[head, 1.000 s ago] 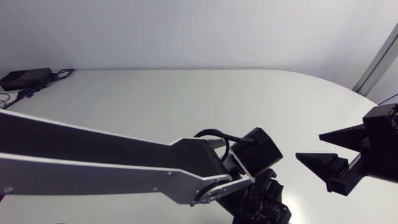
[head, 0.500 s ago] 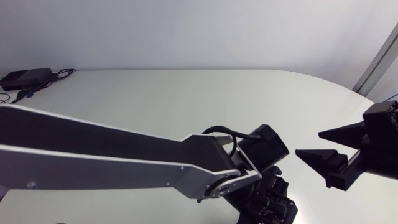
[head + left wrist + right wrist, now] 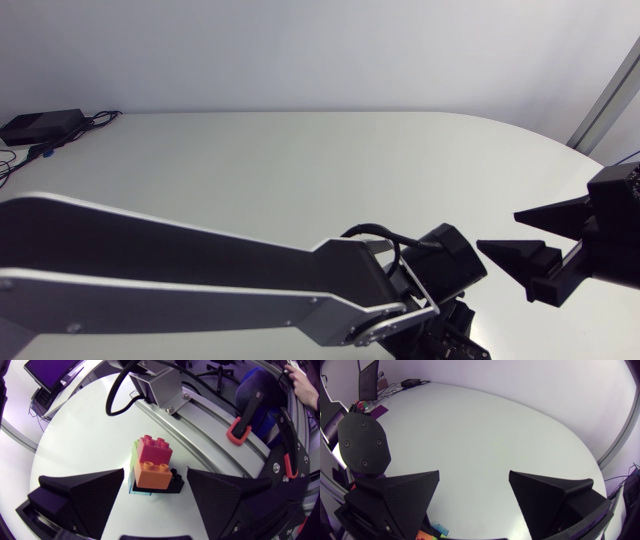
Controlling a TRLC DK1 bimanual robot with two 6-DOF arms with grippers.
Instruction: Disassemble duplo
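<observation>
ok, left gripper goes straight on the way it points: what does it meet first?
The duplo stack: it stands just ahead of the left gripper, in line with the gap between its open jaws. Nothing else shows in between, though exact depth is unclear.

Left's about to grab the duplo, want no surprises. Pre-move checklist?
1. Left gripper open: ok.
2. Duplo stack ahead of it, in line with the gap between its fingers: ok.
3. Stack upright on the table: ok.
4. Right gripper open and empty: ok.
5. Right gripper lined up on the stack: cannot tell; its wrist view shows only a sliver of it.
6. Stack visible in head view: not ok, the left arm hides it.
</observation>
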